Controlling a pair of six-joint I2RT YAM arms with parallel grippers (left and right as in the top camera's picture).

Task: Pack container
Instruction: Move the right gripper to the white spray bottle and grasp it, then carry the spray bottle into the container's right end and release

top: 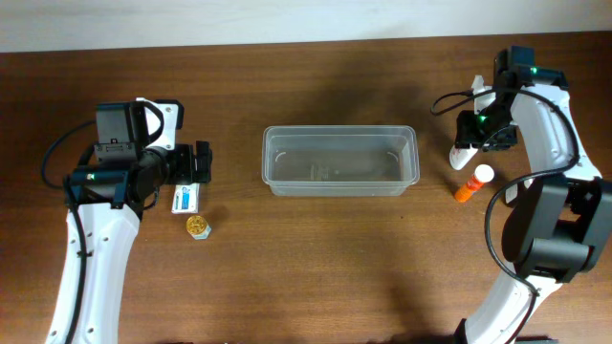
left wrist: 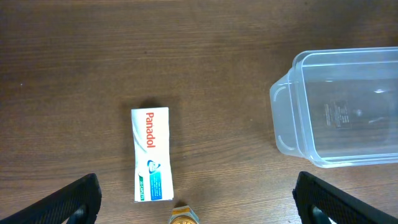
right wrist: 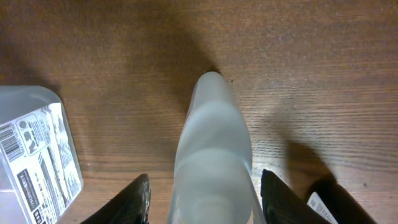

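Container: clear, translucent plastic rectangular tub with rounded corners and a rimmed edge. It lies long side across the middle of the wooden table, between the two arms, and nothing shows inside. The left wrist view shows faint moulded marking on its floor, too small to read.

Panadol box: white carton, red "Panadol" lettering, blue-green band at one end. It lies flat, well apart from the container on the left arm's side. The name reads only in the left wrist view.

Small gold-topped item: just beside the box, on its side toward the near table edge.

Left gripper: jaws spread wide, holding nothing, above the box.

White bottle: plain, unlabelled, near the container's other end.

Right gripper: jaws spread to either side of the white bottle, with table showing between finger and bottle.

Orange bottle: white cap, just beside the white bottle, seen only overhead.

Barcode label: on a translucent rounded corner at the edge of the right wrist view, text unreadable.
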